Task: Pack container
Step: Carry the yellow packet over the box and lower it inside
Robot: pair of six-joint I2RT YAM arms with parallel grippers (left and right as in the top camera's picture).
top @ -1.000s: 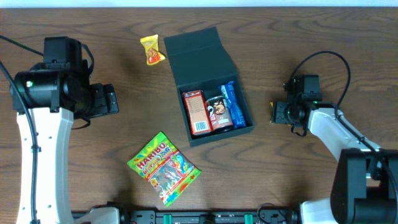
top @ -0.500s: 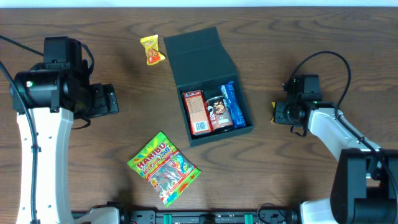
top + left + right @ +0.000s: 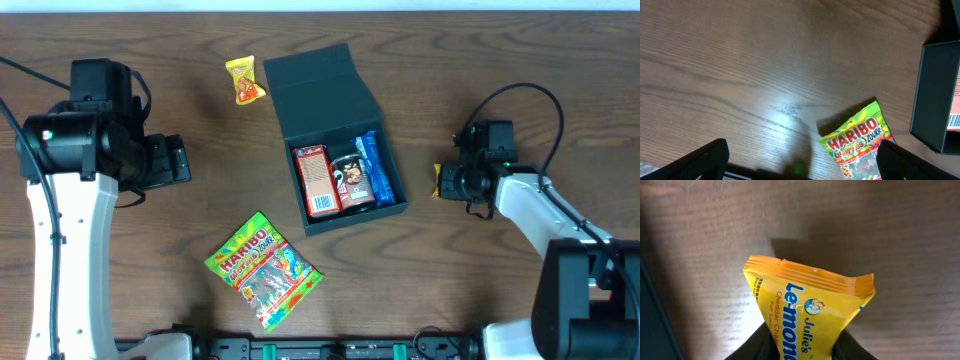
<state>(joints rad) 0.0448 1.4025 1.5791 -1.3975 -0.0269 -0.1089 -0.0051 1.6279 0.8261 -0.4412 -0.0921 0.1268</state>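
The dark green container (image 3: 325, 85) lies mid-table with its flap lid folded back. Inside stand a red carton (image 3: 316, 180), a brown snack (image 3: 352, 182) and a blue packet (image 3: 374, 168). To its right my right gripper (image 3: 443, 181) is shut on a yellow Julie's packet (image 3: 436, 180). In the right wrist view that packet (image 3: 810, 300) is pinched at its lower end by my right gripper (image 3: 802, 347) above the wood. My left gripper (image 3: 180, 160) stands open far left, and in its wrist view my left gripper (image 3: 802, 162) holds nothing.
A Haribo bag (image 3: 262, 270) lies in front of the container, also seen as the Haribo bag (image 3: 860, 142) beside the container's wall (image 3: 930, 95). A small yellow snack (image 3: 245, 80) rests at the back, left of the lid.
My right gripper's jaws have closed on the yellow packet, which has shifted slightly left. The left arm has not moved.
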